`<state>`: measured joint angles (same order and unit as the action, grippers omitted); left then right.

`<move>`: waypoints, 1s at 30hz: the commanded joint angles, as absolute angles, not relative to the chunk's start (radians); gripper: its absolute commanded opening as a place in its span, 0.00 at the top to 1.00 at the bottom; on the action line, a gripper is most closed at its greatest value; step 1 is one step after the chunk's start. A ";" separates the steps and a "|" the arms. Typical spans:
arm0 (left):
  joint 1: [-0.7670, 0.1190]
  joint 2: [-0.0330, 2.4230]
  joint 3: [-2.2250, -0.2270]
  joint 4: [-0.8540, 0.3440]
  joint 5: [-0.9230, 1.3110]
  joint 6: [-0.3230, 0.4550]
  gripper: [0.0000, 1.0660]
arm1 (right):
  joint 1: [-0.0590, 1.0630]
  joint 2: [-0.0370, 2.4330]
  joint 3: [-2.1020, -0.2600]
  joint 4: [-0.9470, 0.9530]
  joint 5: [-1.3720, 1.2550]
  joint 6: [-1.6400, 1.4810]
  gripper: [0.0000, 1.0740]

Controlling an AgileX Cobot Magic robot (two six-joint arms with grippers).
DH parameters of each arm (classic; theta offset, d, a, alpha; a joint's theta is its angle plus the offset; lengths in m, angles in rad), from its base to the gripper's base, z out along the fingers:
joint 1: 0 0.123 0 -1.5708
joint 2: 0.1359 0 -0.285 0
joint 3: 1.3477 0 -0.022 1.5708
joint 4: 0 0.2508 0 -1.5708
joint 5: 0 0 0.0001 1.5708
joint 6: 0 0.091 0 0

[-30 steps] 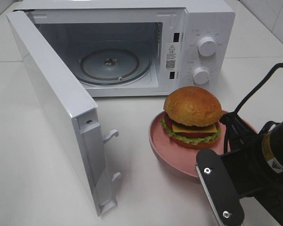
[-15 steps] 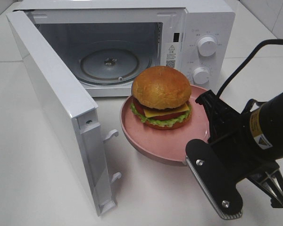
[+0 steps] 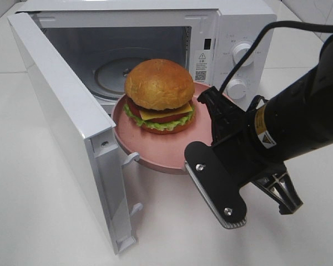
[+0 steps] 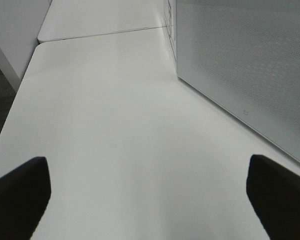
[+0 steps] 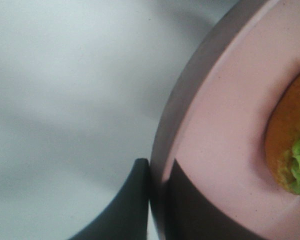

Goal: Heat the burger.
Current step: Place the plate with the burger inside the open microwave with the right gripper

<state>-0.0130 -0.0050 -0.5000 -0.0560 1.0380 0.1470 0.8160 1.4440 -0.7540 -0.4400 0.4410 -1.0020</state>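
Since a sec ago we've swung the pink plate (image 3: 155,155) w/ the burger (image 3: 159,91) across the surface (image 3: 33,210) toward the open microwave (image 3: 238,27), now at its mouth. Right claw (image 5: 157,197) pinches the plate rim, level so the burger stays centred. Left claw (image 4: 150,200) hangs wide open, empty, by the door (image 3: 61,116), out of our way.

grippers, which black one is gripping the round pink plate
The right gripper, shut on the rim of the round pink plate; the left gripper hangs open, empty.

surface: white table (image 3: 22,194) | standing on it: white microwave (image 3: 244,22) | its door (image 3: 61,111): swung open
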 commanded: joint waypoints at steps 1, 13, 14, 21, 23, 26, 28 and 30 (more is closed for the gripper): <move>-0.019 -0.021 -0.498 -0.058 1.035 0.143 0.05 | 0.815 1.475 -0.804 -0.446 0.368 -1.054 1.00; -0.019 -0.021 -0.498 -0.058 1.035 0.143 0.05 | 0.815 1.568 -0.896 -0.429 0.350 -1.082 1.00; -0.019 -0.021 -0.498 -0.058 1.035 0.143 0.05 | 0.814 1.578 -0.908 -0.426 0.349 -1.094 1.00; -0.019 -0.021 -0.498 -0.058 1.035 0.144 0.05 | 0.789 1.619 -0.957 -0.422 0.347 -1.097 1.00; -0.019 -0.021 -0.498 -0.058 1.035 0.143 0.05 | 0.788 1.624 -0.962 -0.421 0.347 -1.100 1.00; -0.019 -0.021 -0.498 -0.058 1.035 0.143 0.05 | 0.780 1.641 -0.978 -0.420 0.345 -1.122 1.00; -0.019 -0.021 -0.498 -0.058 1.035 0.143 0.05 | 0.777 1.642 -0.980 -0.420 0.346 -1.129 1.00; -0.019 -0.021 -0.498 -0.058 1.035 0.143 0.05 | 0.760 1.647 -0.987 -0.420 0.329 -1.137 1.00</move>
